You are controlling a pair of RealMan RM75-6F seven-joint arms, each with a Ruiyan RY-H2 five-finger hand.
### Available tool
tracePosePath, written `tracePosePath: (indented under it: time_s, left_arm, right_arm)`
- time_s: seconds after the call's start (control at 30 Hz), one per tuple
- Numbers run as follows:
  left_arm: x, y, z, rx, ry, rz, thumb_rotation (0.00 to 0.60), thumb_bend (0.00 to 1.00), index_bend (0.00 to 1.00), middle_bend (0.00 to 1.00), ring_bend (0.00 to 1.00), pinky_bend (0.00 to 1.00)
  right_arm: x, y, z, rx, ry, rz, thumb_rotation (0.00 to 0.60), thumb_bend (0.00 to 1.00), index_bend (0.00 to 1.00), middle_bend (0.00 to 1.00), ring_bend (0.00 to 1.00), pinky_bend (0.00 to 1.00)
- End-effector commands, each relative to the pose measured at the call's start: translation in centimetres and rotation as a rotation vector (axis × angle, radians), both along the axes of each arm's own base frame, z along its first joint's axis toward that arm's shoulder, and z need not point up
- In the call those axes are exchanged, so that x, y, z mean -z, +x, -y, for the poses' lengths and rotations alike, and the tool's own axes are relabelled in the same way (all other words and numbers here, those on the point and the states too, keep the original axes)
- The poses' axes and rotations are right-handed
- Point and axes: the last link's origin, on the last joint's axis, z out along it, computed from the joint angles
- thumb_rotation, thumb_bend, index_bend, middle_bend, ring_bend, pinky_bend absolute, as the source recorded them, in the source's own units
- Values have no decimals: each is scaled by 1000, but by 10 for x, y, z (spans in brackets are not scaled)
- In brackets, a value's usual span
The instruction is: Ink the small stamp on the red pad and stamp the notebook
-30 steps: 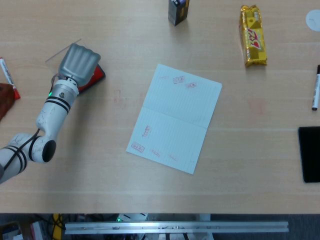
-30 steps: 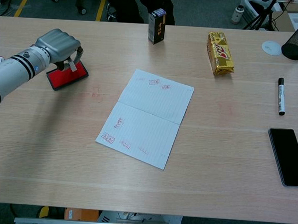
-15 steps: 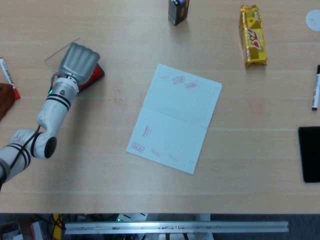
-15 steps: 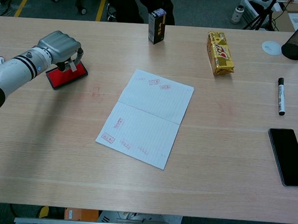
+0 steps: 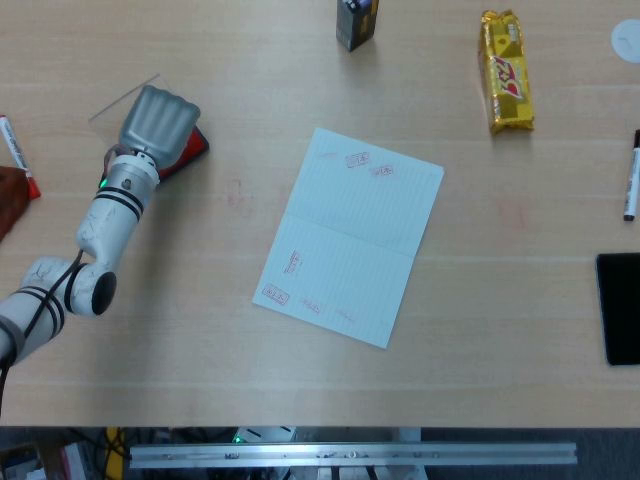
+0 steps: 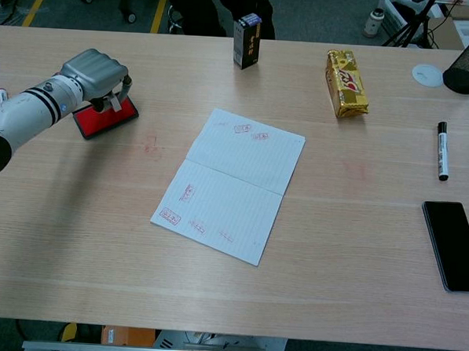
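— Red, flat and rectangular, the ink pad (image 6: pixel 105 119) lies at the far-left end of the pale wooden worktop (image 6: pixel 356 253), and the robot's left hand (image 6: pixel 94 72) hangs directly over it. Is the stamp touching?

— Cannot tell. In the chest view a small pale stamp (image 6: pixel 112 102) pokes down from under the curled grey fingers (image 6: pixel 107 62), which pinch it; its foot is at or just above the pad's red face. From the head view the hand (image 5: pixel 157 122) covers most of the pad (image 5: pixel 195 148), so contact is hidden there.

— And the open white lined notebook (image 6: pixel 230 183)?

— It lies to the right of the pad, well apart from it, towards the middle of the worktop and a little nearer the robot. Its long axis runs diagonally, top corner leaning away to the right. Several faint red prints already mark both pages.

— So which way must the stamp travel?

— My judgement: rightward from the pad and slightly towards the robot, carried by the left hand, the only one in view; the right hand shows in neither camera.
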Motion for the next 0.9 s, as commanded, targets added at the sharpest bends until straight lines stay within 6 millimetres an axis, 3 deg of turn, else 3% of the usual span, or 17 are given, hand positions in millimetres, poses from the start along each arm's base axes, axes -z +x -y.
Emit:
tracePosePath:
  time_s: [0.03,0.27,0.43,0.9]
  left_arm:
    - [-3,3,-1,6,8,12,600,338,598,1000,1000,1000]
    - [-19,24,3,59,33,75,600,338,599,1000,1000,1000]
    - [-24,47,21,130,14,103,600,338,599,1000,1000,1000]
    - [6,111,94,318,-131,148,600,338,607,1000,1000,1000]
  right_arm:
    - [0,0,0,-2,-2,1,600,311,227,325,230,265]
    - [-1,-1,0,-11,-3,10,600,311,227,325,230,264]
    - [0,-2,1,-17,3,18,600,310,227,325,230,264]
    - [-1,-7,0,-14,17,20,600,311,227,325,230,264]
